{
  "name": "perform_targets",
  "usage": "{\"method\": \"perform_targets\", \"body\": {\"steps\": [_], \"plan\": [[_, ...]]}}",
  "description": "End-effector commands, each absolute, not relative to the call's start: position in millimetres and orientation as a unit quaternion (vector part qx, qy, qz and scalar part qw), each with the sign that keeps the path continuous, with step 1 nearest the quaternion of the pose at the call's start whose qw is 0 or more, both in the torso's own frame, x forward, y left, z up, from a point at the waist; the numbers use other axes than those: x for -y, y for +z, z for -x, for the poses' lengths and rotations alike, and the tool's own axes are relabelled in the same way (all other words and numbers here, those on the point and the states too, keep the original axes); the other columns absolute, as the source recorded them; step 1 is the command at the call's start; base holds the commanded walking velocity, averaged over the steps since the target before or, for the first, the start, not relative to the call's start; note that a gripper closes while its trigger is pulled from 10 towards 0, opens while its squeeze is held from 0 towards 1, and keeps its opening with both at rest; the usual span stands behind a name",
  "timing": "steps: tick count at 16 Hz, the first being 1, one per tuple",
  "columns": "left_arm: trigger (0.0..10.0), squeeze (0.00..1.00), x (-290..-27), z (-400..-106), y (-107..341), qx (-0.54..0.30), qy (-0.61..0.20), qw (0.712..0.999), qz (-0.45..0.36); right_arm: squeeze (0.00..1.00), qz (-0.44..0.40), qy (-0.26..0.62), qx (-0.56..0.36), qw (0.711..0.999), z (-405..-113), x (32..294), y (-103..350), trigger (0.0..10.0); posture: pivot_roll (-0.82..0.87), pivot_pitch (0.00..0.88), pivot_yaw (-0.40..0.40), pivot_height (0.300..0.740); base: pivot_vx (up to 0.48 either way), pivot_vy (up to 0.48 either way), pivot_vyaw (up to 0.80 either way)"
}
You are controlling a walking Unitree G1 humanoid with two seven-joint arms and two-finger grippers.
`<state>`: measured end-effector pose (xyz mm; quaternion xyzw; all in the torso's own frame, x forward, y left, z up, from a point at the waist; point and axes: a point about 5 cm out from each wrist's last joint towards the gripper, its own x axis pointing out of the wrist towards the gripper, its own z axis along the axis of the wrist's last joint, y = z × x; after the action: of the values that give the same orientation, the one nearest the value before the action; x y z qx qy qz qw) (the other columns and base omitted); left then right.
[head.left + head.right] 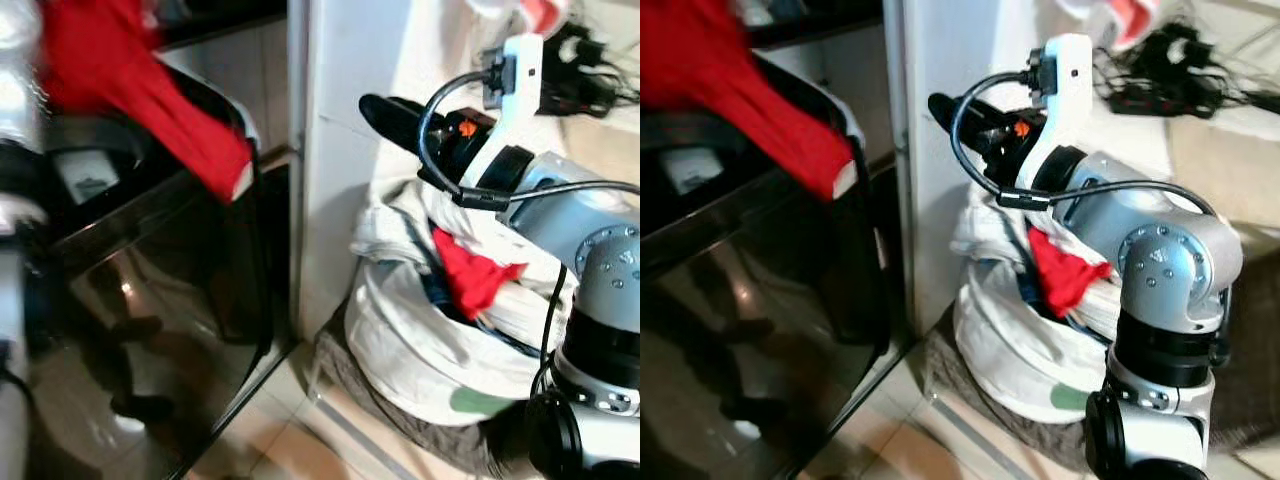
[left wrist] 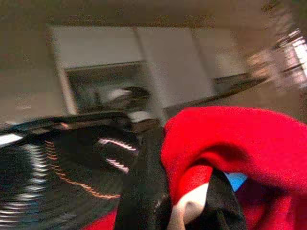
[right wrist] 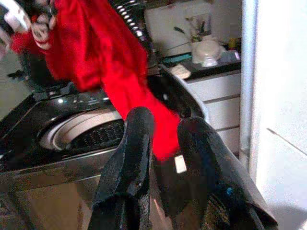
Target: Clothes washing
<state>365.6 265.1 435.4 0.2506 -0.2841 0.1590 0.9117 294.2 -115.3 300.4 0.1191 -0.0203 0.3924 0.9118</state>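
Red garment (image 1: 140, 90) dangling from left tool (image 2: 180, 211), over washer (image 3: 72, 129).

The head's two eyes look forward and down, sharing the black washing machine (image 1: 150, 300) on the left and the laundry bag (image 1: 1020, 350) by the white wall. The left wrist camera sits tight against the red garment (image 2: 230, 143). The right wrist camera faces across to the washer's drum (image 3: 81, 132), past its own gripper (image 3: 163, 139).
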Motion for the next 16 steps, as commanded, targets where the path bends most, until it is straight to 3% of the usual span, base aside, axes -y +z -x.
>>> {"method": "perform_targets", "body": {"steps": [1, 2, 3, 5, 6, 7, 14, 16], "plan": [[0.0, 0.0, -258, -372, 432, 0.274, 0.141, 0.911, -0.273, 0.0, -0.107, 0.394, 0.034, 0.912, -290, 114, 303, 10.0, -0.02, 0.0, -0.022, 0.74, 0.0, 0.0, 0.0], [2.1, 0.0, -251, -395, 390, 0.16, 0.097, 0.92, -0.344, 0.0, -0.093, 0.395, 0.027, 0.914, -290, 109, 297, 10.0, -0.02, 0.0, -0.017, 0.74, 0.0, 0.0, 0.0], [10.0, 0.0, -248, -402, 370, 0.111, 0.069, 0.925, -0.356, 0.0, -0.084, 0.395, 0.021, 0.915, -289, 107, 293, 10.0, -0.02, 0.0, -0.017, 0.74, 0.0, 0.0, 0.0], [10.0, 0.0, -249, -412, 321, -0.019, 0.036, 0.911, -0.41, 0.0, -0.049, 0.401, -0.011, 0.915, -286, 98, 279, 10.0, -0.03, 0.0, -0.007, 0.74, 0.0, 0.0, 0.0], [10.0, 0.9, -253, -413, 307, -0.061, 0.029, 0.911, -0.406, 0.0, -0.027, 0.409, -0.028, 0.912, -283, 93, 271, 10.0, -0.03, 0.0, -0.003, 0.74, 0.0, 0.0, 0.0], [10.0, 1.0, -256, -412, 295, -0.106, 0.017, 0.909, -0.404, 0.0, -0.009, 0.421, -0.042, 0.906, -278, 89, 263, 10.0, -0.03, 0.0, -0.004, 0.74, 0.0, 0.0, 0.0], [10.0, 1.0, -282, -399, 286, -0.191, -0.007, 0.907, -0.375, 0.0, 0.012, 0.433, -0.059, 0.899, -274, 85, 253, 10.0, -0.02, 0.0, -0.018, 0.74, 0.0, 0.0, 0.0], [10.0, 1.0, -301, -390, 294, -0.19, 0.02, 0.906, -0.379, 0.0, 0.012, 0.423, -0.064, 0.904, -277, 86, 252, 10.0, -0.02, 0.0, -0.023, 0.74, 0.0, 0.0, 0.0]]}}
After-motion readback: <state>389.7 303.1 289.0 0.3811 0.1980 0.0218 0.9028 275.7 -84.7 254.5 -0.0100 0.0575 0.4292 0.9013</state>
